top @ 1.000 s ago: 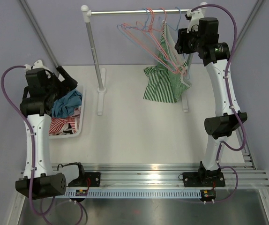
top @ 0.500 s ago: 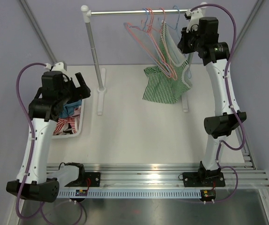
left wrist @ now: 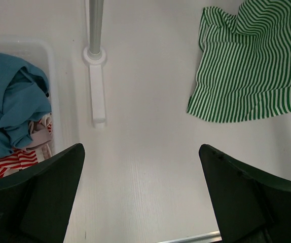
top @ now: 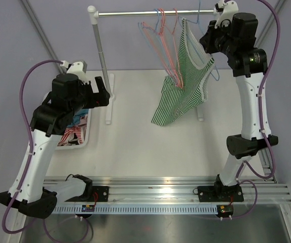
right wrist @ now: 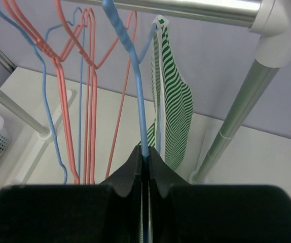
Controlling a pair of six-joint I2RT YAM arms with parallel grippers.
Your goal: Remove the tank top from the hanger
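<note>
A green and white striped tank top (top: 186,76) hangs from a blue hanger (right wrist: 135,76) near the right end of the rail (top: 150,13); its lower part rests on the table (left wrist: 252,66). In the right wrist view one strap (right wrist: 168,91) drapes over the hanger. My right gripper (right wrist: 146,152) is shut on the blue hanger's wire, high by the rail (top: 206,43). My left gripper (left wrist: 140,197) is open and empty above the table, between the basket and the tank top (top: 102,93).
Several pink and blue empty hangers (top: 160,35) hang left of the tank top. The rack's left post (top: 101,55) and foot (left wrist: 97,91) stand near my left gripper. A white basket (left wrist: 59,91) of clothes sits at the left. The right post (right wrist: 237,116) is close.
My left arm swung from over the basket to the right, toward the middle. My right gripper rose with the blue hanger, lifting the tank top higher and stretching it.
</note>
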